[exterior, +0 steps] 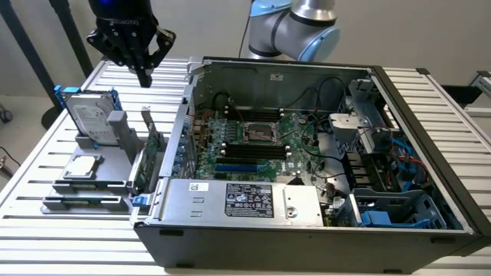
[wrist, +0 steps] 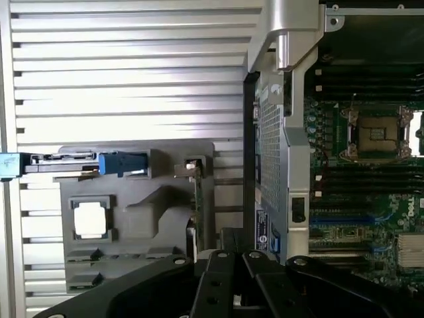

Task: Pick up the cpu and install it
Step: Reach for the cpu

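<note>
The cpu (exterior: 82, 167) (wrist: 91, 220) is a small silvery square chip lying flat in a recess of the grey holder (exterior: 115, 155) (wrist: 142, 218) beside the computer case. My gripper (exterior: 144, 77) (wrist: 232, 258) hangs high above the table behind the holder, well apart from the cpu. Its black fingers (exterior: 146, 72) are shut together with nothing between them. Inside the open case, the motherboard's cpu socket (exterior: 261, 132) (wrist: 375, 134) lies bare under its metal frame.
A silver hard drive (exterior: 91, 118) with a blue bracket stands on the holder behind the cpu. A long green circuit card (exterior: 151, 155) stands on edge on the right side of the holder. The power supply (exterior: 245, 201) fills the front left of the case.
</note>
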You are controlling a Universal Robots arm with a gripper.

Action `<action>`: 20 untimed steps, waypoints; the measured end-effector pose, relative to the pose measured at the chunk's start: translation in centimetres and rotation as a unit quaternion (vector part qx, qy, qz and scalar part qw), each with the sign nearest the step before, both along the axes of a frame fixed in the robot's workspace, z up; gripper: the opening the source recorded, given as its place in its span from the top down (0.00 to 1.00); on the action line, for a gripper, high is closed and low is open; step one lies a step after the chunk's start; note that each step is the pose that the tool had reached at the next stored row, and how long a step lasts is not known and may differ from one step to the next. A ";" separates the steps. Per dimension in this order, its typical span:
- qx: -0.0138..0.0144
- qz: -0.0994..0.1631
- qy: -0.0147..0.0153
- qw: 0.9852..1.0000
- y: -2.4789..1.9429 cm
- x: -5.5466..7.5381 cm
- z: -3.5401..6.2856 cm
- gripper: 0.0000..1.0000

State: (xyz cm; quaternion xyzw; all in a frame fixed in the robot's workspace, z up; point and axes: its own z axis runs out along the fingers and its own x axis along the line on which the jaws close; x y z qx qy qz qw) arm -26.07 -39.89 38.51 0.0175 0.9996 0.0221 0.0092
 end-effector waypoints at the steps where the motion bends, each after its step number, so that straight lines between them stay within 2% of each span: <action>1: -0.001 0.000 0.000 1.000 0.00 -0.5 -0.08 0.89; 20: -0.012 0.000 0.005 1.000 0.00 -9.1 -1.42 0.89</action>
